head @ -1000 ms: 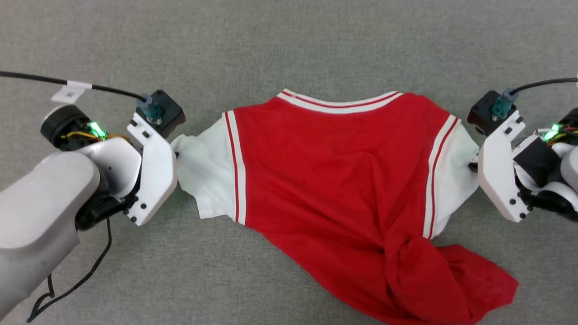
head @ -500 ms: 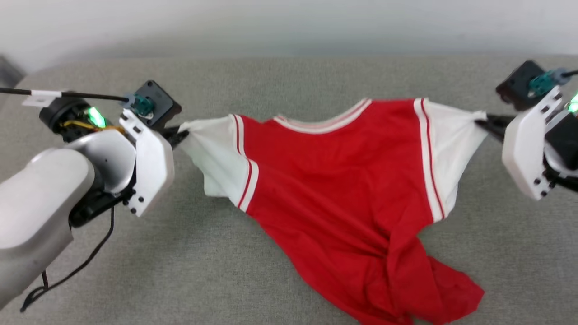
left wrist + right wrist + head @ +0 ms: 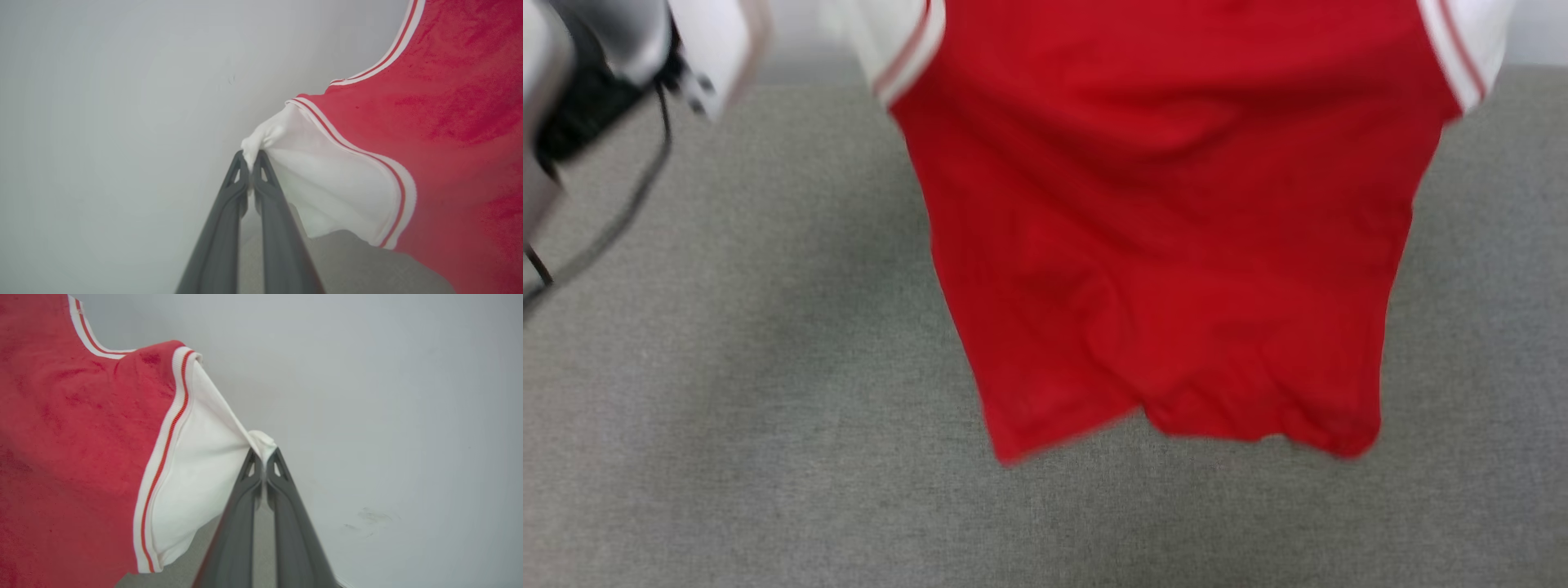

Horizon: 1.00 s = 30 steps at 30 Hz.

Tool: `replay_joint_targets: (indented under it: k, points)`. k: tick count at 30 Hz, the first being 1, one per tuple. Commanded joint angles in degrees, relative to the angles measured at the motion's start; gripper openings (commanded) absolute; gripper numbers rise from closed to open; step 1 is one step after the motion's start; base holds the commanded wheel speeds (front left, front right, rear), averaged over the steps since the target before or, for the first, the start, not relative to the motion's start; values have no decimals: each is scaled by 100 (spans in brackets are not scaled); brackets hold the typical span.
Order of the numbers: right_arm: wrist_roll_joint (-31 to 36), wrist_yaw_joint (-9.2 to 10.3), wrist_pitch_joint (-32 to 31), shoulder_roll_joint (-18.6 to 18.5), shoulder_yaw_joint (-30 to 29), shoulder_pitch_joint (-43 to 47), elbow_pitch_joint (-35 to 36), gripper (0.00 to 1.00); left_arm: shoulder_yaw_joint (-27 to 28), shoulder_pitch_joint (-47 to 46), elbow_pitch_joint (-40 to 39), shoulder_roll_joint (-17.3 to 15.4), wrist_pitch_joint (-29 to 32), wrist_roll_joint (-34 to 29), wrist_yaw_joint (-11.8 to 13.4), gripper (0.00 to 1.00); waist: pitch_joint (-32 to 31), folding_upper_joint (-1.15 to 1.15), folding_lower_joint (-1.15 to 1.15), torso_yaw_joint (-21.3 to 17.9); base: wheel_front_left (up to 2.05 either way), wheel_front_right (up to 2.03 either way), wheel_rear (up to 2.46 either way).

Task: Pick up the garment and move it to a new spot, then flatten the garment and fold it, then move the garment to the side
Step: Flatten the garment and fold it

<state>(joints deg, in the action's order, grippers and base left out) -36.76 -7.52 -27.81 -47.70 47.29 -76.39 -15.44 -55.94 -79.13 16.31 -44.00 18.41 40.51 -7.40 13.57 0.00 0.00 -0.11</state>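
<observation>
Red jersey T-shirt with white short sleeves (image 3: 1160, 245) hangs spread above the grey woven surface (image 3: 727, 457), hem low over it. Left gripper (image 3: 250, 158) and right gripper (image 3: 264, 458) each clamp a sleeve tip, probably so the body drops straight for laying flat.

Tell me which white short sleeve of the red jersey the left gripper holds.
The white sleeve on the robot's left: the left gripper pinches its bunched tip; the right gripper pinches the other sleeve.
</observation>
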Motion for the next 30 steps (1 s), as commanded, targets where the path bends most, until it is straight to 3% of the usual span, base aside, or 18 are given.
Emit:
replay_joint_targets:
  k: [1,11,18,23,30]
  points:
    - [33,6,11,76,-50,-168,-60,0,30,-143,83,5,-26,-58,9,0,252,0,0,-50,0,0,0]
    - [780,6,393,747,-415,-2180,-994,0,395,-1956,1219,486,-804,-855,173,0,1160,0,0,-85,0,0,0]
    - [1293,5,853,1140,-493,-3241,-1684,0,596,-2832,1827,663,-1174,-934,146,0,1539,0,0,-51,0,0,0]
    - [1303,6,1187,1368,-355,-3398,-2181,0,631,-2998,2202,734,-1388,-832,93,0,1658,0,0,-12,0,0,0]
    - [1179,6,1727,1395,98,-2784,-2689,0,403,-2351,2742,896,-1804,-636,37,0,1679,0,0,76,0,0,0]
